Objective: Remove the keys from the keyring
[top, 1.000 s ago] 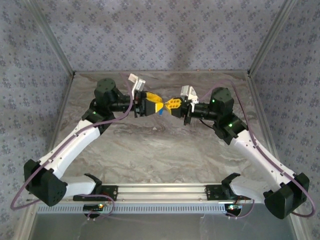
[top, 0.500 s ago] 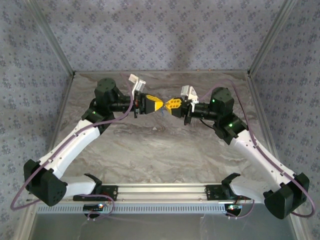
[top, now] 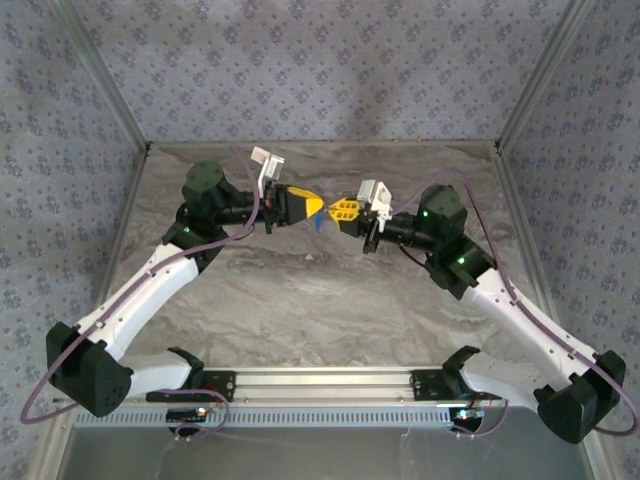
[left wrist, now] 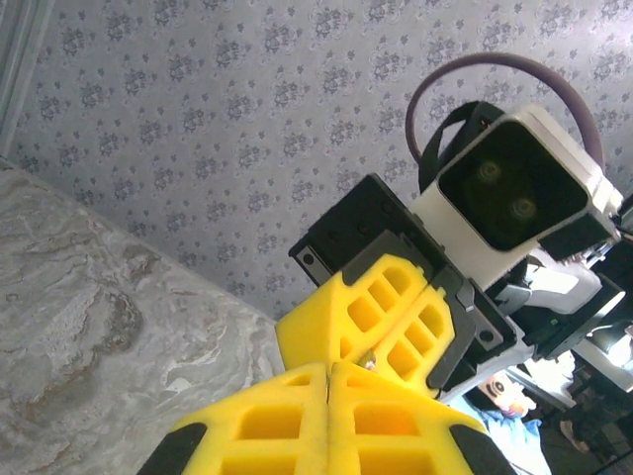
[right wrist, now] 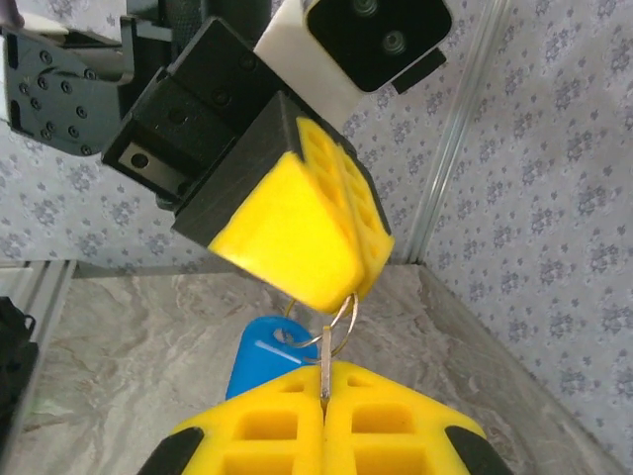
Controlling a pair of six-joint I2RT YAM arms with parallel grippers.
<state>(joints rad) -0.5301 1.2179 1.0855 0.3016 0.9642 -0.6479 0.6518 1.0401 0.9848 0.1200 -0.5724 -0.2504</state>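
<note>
Bent at both elbows over the bench (top: 300, 290), reaching inward, almost tip to tip. With the left pincer (top: 317, 206) pinching the keyring (right wrist: 339, 319), with the right pincer (top: 337, 211) a silvery bit of the keys (right wrist: 261, 360), aloft over the bench's rear middle.

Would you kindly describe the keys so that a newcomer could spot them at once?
Above the far half of the marble table, the left gripper and right gripper face each other tip to tip. Just below the tips hang the keys: a bright blue tag on a silvery ring, the only blue among yellow fingers.
</note>
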